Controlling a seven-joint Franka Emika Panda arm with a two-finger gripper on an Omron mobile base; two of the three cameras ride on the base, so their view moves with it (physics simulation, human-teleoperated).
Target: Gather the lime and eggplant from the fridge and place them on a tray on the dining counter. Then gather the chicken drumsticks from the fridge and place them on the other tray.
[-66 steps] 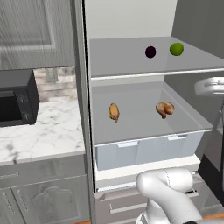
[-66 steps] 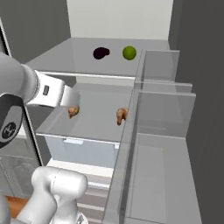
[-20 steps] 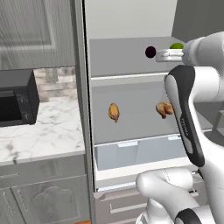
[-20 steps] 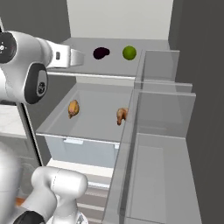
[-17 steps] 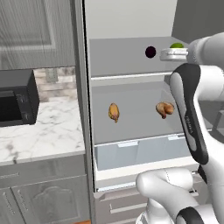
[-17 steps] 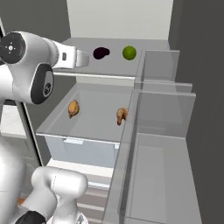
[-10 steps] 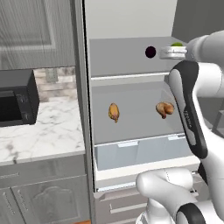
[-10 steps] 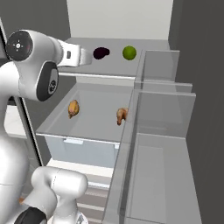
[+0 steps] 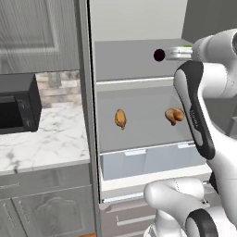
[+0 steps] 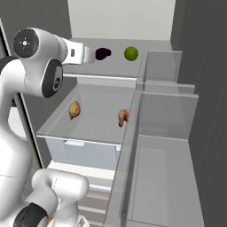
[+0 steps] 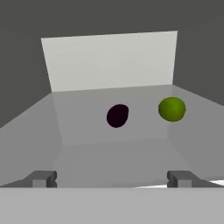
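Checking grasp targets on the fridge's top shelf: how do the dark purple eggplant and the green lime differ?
Colour: the dark purple, near-black eggplant against the bright green lime.
Shape: in the hand view the eggplant looks slightly oval, the lime rounder.
Position: in the hand view the eggplant sits nearer the middle between the wide-open fingertips, the lime off to the right.
Shared: both rest apart on the same top fridge shelf, untouched, ahead of the gripper.

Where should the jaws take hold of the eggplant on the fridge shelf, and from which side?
Probably across the eggplant's middle, coming straight in from the fridge's open front. It is a small rounded body lying free on the shelf, apart from the lime, and the open gripper already faces it.
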